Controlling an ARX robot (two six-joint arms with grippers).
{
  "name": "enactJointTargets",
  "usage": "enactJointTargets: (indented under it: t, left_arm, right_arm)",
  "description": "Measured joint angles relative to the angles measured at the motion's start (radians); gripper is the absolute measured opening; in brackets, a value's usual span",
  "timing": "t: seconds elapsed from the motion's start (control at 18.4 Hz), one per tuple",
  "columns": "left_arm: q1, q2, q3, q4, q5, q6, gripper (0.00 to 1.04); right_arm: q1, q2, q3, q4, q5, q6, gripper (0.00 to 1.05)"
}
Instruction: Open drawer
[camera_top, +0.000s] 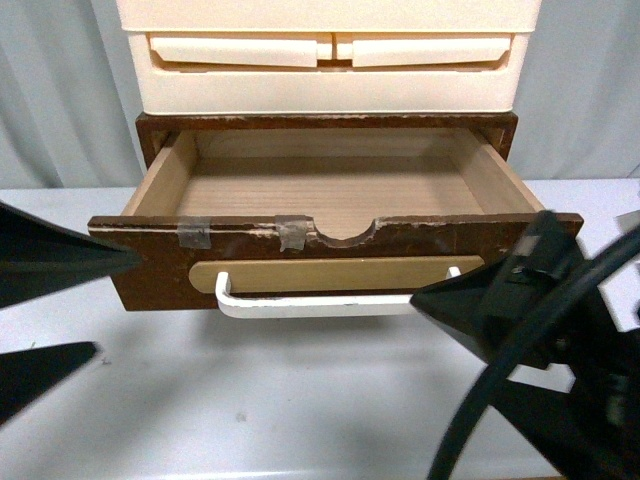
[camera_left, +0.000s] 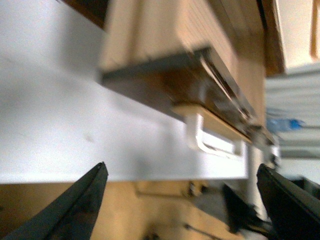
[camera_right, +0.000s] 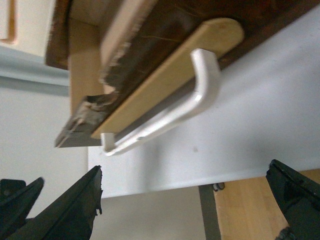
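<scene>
The dark brown wooden drawer (camera_top: 150, 282) stands pulled well out, and its light wood inside (camera_top: 330, 185) is empty. Its chipped top edge has a half-round notch (camera_top: 343, 230) and grey tape (camera_top: 292, 232). The white bar handle (camera_top: 310, 306) sits on a tan oval plate (camera_top: 340, 272). My left gripper (camera_top: 118, 305) is open and empty just left of the drawer front. My right gripper (camera_top: 455, 345) is open and empty just right of the handle's end, not touching it. The handle also shows in the left wrist view (camera_left: 215, 137) and the right wrist view (camera_right: 195, 100), ahead of the open left gripper (camera_left: 181, 167) and right gripper (camera_right: 182, 172).
Cream plastic drawers (camera_top: 330, 60) stand on top of the brown cabinet. The white table (camera_top: 300, 400) runs in front of the drawer. A black cable (camera_top: 500, 390) loops by my right arm. The right wrist view shows the table edge with wooden floor (camera_right: 260, 205) below it.
</scene>
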Motion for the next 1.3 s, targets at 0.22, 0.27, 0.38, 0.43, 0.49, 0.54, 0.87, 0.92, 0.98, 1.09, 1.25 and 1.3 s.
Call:
enactJointTargets:
  t: [0.22, 0.27, 0.38, 0.43, 0.49, 0.54, 0.87, 0.92, 0.98, 1.09, 1.25, 1.3]
  left_arm:
    - [0.022, -0.026, -0.263, 0.583, -0.488, 0.586, 0.66]
    - [0.03, -0.106, -0.261, 0.637, -0.534, 0.696, 0.55]
    - [0.022, -0.222, -0.26, 0.579, -0.529, 0.787, 0.33]
    - [0.021, -0.253, -0.287, 0.531, -0.53, 0.803, 0.22]
    - [0.024, -0.294, -0.309, 0.487, -0.535, 0.814, 0.11]
    - [0.027, -0.348, -0.314, 0.455, -0.535, 0.817, 0.01]
    - [0.027, -0.468, -0.32, 0.37, -0.535, 0.822, 0.02]
    - [0.027, -0.513, -0.329, 0.325, -0.535, 0.822, 0.02]
    - [0.027, -0.562, -0.338, 0.276, -0.535, 0.822, 0.02]
    - [0.027, -0.669, -0.338, 0.187, -0.535, 0.822, 0.02]
    - [0.027, -0.787, -0.338, 0.077, -0.535, 0.822, 0.02]
    - [0.027, -0.818, -0.338, 0.046, -0.535, 0.822, 0.02]
  right_arm:
    - [0.002, 0.069, -0.203, 0.555, 0.507, -0.533, 0.7]
    - [-0.047, 0.012, -0.245, 0.626, 0.583, -0.663, 0.61]
    - [-0.105, -0.172, -0.27, 0.596, 0.537, -0.906, 0.37]
    - [-0.133, -0.217, -0.306, 0.538, 0.513, -0.955, 0.26]
    - [-0.164, -0.267, -0.336, 0.485, 0.49, -0.979, 0.15]
    - [-0.187, -0.363, -0.334, 0.373, 0.463, -0.994, 0.04]
    - [-0.237, -0.568, -0.339, 0.248, 0.415, -1.009, 0.02]
    - [-0.256, -0.617, -0.35, 0.2, 0.398, -1.011, 0.02]
    - [-0.274, -0.669, -0.367, 0.145, 0.376, -1.012, 0.02]
    - [-0.308, -0.798, -0.375, 0.046, 0.343, -1.012, 0.02]
    - [-0.416, -0.931, -0.378, -0.079, 0.251, -1.013, 0.02]
    - [-0.413, -0.975, -0.379, -0.116, 0.238, -1.013, 0.02]
